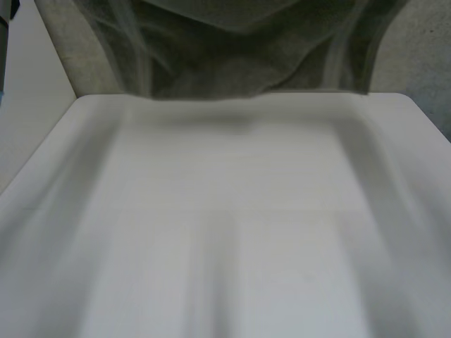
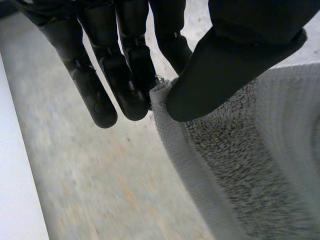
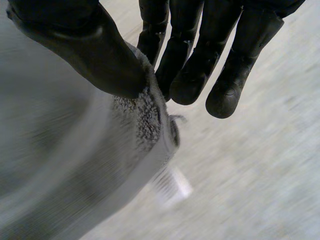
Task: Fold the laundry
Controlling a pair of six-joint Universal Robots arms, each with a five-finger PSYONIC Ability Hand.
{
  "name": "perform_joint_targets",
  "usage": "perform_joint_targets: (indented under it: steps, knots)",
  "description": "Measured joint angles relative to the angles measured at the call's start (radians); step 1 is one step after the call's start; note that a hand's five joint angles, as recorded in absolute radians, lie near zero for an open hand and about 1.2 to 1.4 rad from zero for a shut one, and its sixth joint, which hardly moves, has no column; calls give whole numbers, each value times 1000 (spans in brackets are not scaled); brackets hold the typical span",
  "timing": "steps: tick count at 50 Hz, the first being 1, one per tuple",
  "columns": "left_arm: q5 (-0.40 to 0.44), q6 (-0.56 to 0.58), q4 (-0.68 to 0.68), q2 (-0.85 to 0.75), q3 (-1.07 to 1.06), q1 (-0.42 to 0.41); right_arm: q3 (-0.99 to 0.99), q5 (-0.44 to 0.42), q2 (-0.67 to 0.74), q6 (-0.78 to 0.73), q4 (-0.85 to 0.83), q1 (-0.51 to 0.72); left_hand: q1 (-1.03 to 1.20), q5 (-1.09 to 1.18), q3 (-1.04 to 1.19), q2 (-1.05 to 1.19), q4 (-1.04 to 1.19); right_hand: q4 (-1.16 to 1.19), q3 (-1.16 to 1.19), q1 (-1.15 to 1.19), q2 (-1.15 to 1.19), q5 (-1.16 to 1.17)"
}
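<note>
With left hand (image 2: 227, 65), pinching one hemmed corner of the grey terry towel (image 2: 240, 165) between thumb and straight fingers; with right hand (image 3: 85, 50), pinching another corner the same way, just beside a white label (image 3: 172, 185).
Nearest, on the white table (image 1: 232, 239): nothing laid down, no folded stack. At the far edge: held up as a creased, hanging sheet between the two pinches, lower hem about level with the table edge; cannot tell whether touching it. Beyond and below: speckled grey floor (image 2: 100, 175). Judged as early in the task: raised and spread only, no fold made. Left to do: lay flat on the tabletop, fold, smooth.
</note>
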Motion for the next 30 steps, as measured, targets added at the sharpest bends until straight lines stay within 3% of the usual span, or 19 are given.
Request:
perform_joint_targets:
  steps: [7,11,15,22,30]
  knots:
    - [40,2,31,27,-317,38,343,-94,-48,-158,213,-4,0,0,0,0,0,0,0,0,0,0]
    - [92,27,98,40,-514,65,558,-135,-73,-247,226,-7,0,0,0,0,0,0,0,0,0,0]
    - [182,81,220,47,-766,97,839,-163,-100,-328,137,-26,0,0,0,0,0,0,0,0,0,0]
    - [298,203,331,52,-1030,130,1200,-167,-129,-417,-60,-57,0,0,0,0,0,0,0,0,0,0]
    - [348,314,309,108,-1158,181,1379,-163,-206,-448,-192,-107,0,0,0,0,0,0,0,0,0,0]
